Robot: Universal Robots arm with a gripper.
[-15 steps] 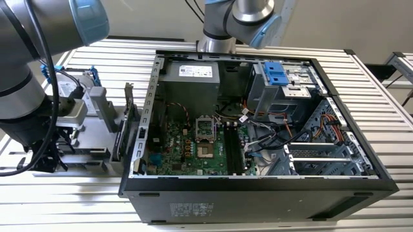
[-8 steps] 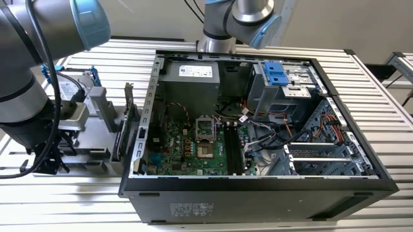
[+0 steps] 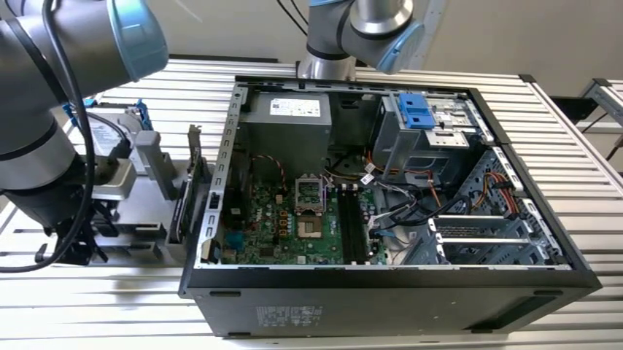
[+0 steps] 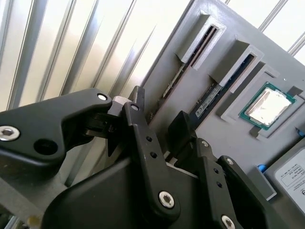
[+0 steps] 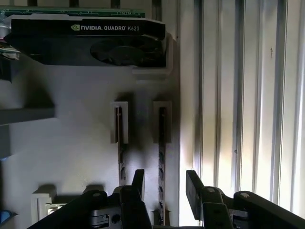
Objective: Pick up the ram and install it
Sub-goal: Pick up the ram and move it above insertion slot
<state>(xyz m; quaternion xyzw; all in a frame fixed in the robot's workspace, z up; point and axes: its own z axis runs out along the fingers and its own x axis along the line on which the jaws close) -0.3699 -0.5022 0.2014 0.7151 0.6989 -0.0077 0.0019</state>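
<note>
Hangs over the ram (image 5: 162, 152) with the gripper (image 5: 165, 188) wide open, a finger on each side, holding nothing. Stands on edge in a slot of the gray tray (image 5: 71, 157). Seems light, thin, stiff, easy to snap; best pinched on the flat sides, mid-length.

in the first wrist view i see my gripper (image 5: 165, 188) with its two black fingers (image 5: 193, 188) spread wide. a thin ram stick (image 5: 162, 143) stands on its edge in a slot of the grey holder (image 5: 71, 152). its near end sits between the fingers, with a gap on each side. another stick (image 5: 121, 143) stands just beside it in its own slot. at the far end of the holder sits a big black card (image 5: 90, 43) with a round fan. the shiny ribbed table (image 5: 248, 95) runs beside the holder.
</note>
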